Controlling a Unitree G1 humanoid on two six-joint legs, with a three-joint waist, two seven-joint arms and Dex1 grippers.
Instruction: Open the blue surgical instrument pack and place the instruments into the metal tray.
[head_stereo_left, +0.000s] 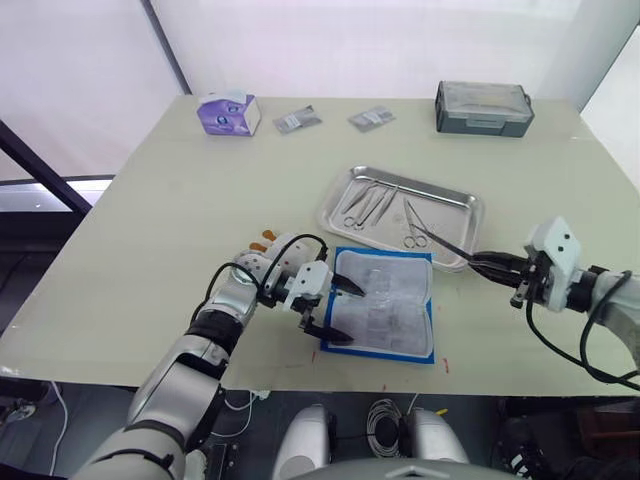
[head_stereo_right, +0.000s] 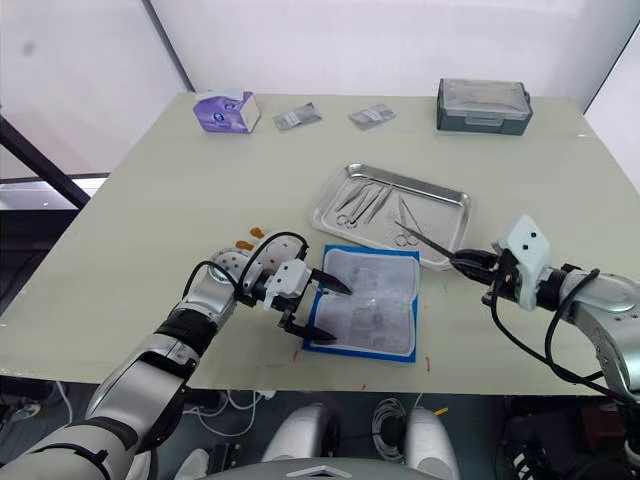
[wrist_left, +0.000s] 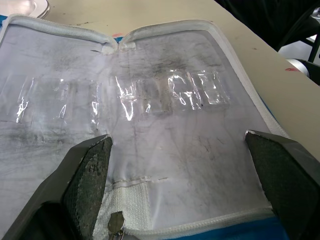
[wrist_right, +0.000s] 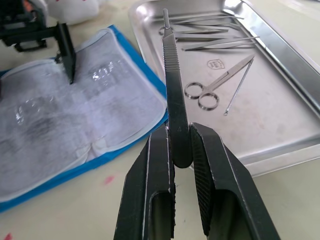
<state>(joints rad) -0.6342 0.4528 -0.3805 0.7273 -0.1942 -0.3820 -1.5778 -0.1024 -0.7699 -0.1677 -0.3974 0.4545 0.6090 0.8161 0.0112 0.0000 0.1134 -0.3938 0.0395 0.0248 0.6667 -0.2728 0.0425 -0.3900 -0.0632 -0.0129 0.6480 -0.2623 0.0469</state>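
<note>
while the left tool (head_stereo_left: 338, 313) gapes empty, the right tool (wrist_right: 181, 150) pinches a slim handle (wrist_right: 173, 95) pointing trayward (wrist_right: 280, 107).

We can read no text anywhere. On the floor of the metal tray (wrist_right: 260, 107) we see a small stamped emblem (wrist_right: 216, 64) just beyond the ring handles of the scissors (wrist_right: 220, 82), but its characters are too small to make out. The purple box (head_stereo_left: 229, 113) at the table's (head_stereo_left: 160, 220) eleven o'clock corner carries print we cannot read either.
</note>
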